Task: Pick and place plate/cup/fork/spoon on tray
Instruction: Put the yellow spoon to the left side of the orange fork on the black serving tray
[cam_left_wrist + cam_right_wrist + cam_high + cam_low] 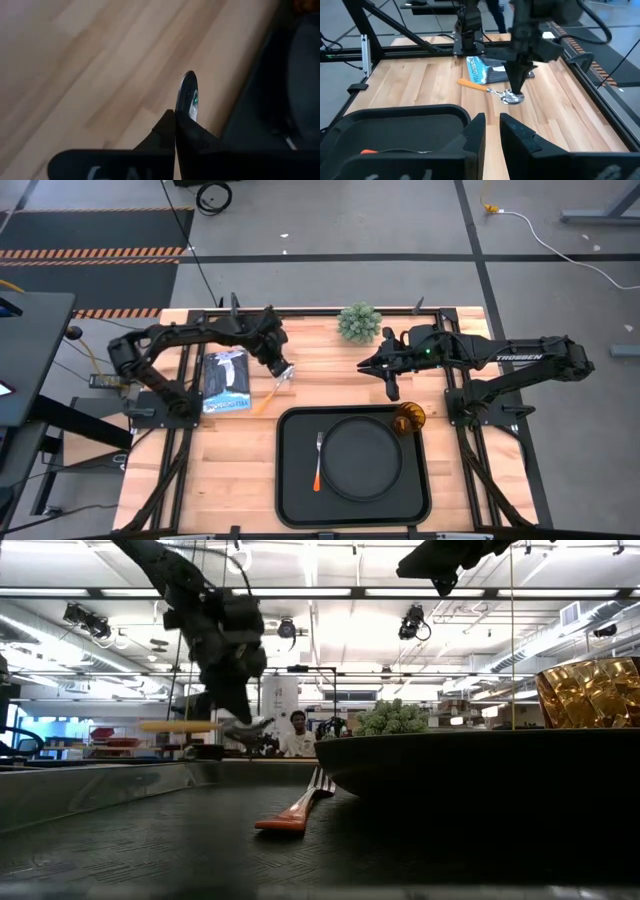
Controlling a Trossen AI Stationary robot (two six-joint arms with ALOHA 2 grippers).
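Wooden slats form the bench [330,375], which stands on a grey workshop floor marked with hazard striping. Near the front edge lies the tray [290,480], placed within reach of both arms. The plate [361,457] sits on the tray at its centre; the fork [318,462] lies on the tray just beside the plate, on the side toward the left arm, tines pointing away from the front edge. The cup [408,419] stands upright at the tray's far corner nearest the right arm, touching or nearly touching the plate rim. The spoon [270,393] is the only task item not yet on the tray. The left tool [283,370] has its fingers pressed together on the spoon near the bowl end, pinching it; in the low view the handle projects level and clear of the bench, so the spoon appears lifted. Gripping at the neck leaves the handle free to be set down first. The right tool [390,388] hangs over bare bench beyond the tray, fingers slightly parted and holding nothing, clear of the left arm's likely path. A printed packet [226,380] and a small green plant [359,322] also rest on the bench.
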